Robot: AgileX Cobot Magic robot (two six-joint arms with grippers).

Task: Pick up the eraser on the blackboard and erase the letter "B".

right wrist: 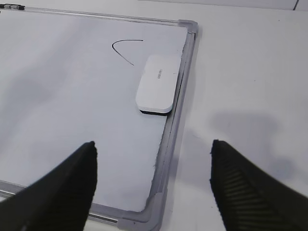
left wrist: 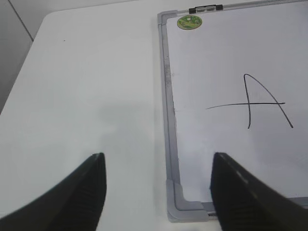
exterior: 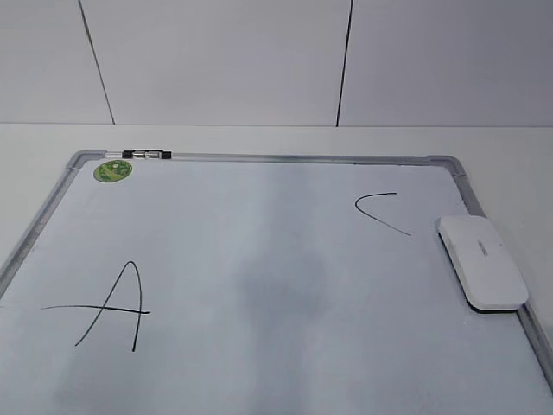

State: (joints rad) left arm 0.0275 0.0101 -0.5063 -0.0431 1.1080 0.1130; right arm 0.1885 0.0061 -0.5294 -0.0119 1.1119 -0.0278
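The blackboard (exterior: 259,259) is a white dry-erase board with a silver frame, lying flat on the table. The white eraser (exterior: 481,260) lies on its right edge, next to the open-curved "C" (exterior: 380,210); it also shows in the right wrist view (right wrist: 157,83). The larger "A" (exterior: 112,304) is at the lower left, also in the left wrist view (left wrist: 262,102). No letter "B" shows in any view. My left gripper (left wrist: 158,192) is open and empty above the board's near left corner. My right gripper (right wrist: 153,183) is open and empty above the near right corner, short of the eraser.
A round green sticker (exterior: 113,170) and a small black clip (exterior: 147,155) sit at the board's far left edge. White table (left wrist: 86,96) lies left of the board and right of it (right wrist: 250,86). A white panelled wall (exterior: 259,60) stands behind.
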